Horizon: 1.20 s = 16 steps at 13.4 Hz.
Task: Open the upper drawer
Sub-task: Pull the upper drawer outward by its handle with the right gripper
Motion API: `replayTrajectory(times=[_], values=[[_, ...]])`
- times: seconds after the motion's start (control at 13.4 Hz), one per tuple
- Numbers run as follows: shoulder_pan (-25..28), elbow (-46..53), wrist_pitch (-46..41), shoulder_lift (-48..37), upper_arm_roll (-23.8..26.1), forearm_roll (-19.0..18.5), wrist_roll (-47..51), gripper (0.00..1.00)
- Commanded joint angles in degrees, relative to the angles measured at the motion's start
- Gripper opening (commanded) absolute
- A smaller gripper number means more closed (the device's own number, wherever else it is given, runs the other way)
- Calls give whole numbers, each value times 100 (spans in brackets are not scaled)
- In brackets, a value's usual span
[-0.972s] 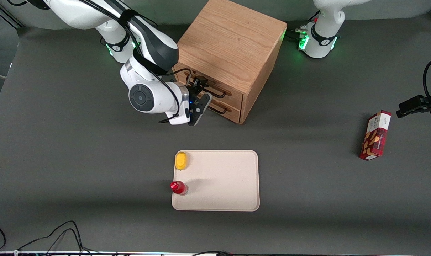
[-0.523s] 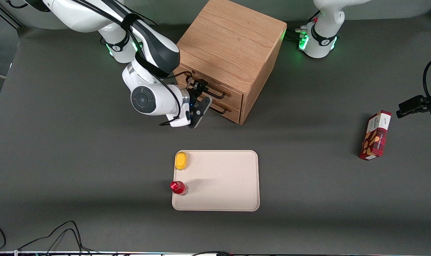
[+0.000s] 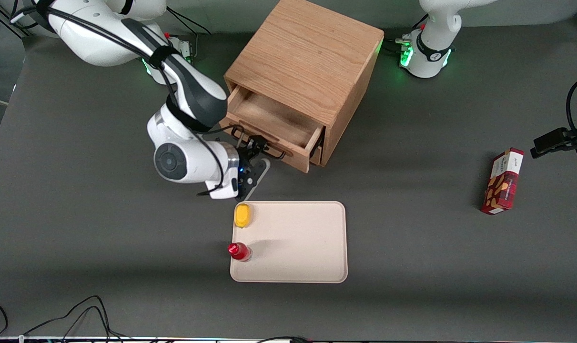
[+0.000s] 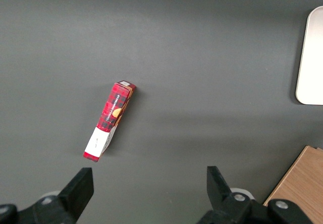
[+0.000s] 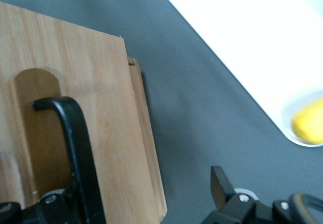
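The upper drawer (image 3: 275, 122) of the light-oak cabinet (image 3: 307, 57) stands pulled out, and its bare wooden inside shows. Its thin black wire handle (image 3: 270, 151) faces the front camera. My right gripper (image 3: 258, 155) is at that handle, in front of the drawer. In the right wrist view the drawer's front panel (image 5: 108, 133) and the handle (image 5: 75, 143) lie between the fingers of the gripper (image 5: 133, 196). The handle sits close by one finger, and the other fingertip (image 5: 220, 182) stands well apart over the table. The gripper is open. The lower drawer is almost fully hidden under the upper one.
A beige tray (image 3: 307, 247) lies nearer the front camera than the cabinet. It holds a yellow object (image 3: 242, 215) and a red-capped bottle (image 3: 238, 251). The tray's corner (image 5: 242, 32) is close to the gripper. A red box (image 3: 502, 181) lies toward the parked arm's end.
The upper drawer has slid out of the cabinet toward the front camera. My gripper has moved the same way with the handle, closer to the tray.
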Motion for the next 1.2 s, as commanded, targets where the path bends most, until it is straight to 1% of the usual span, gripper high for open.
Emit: replayTrajectory(times=[0.0, 0.15, 0.3, 0.45, 0.75, 0.82, 0.97, 1.12], values=[[33, 778, -422, 309, -184, -115, -117, 100], [33, 902, -554, 336, -369, -106, -135, 100], [33, 981, -554, 432, -387, -124, -144, 100], [42, 1139, -546, 590, -378, -290, -144, 100], [33, 1446, -598, 810, -387, -396, -187, 100], [33, 1552, -720, 871, -396, -414, -274, 100], [33, 1798, -983, 977, -544, -405, -783, 100], [33, 1939, -1186, 978, -641, -405, -952, 100]])
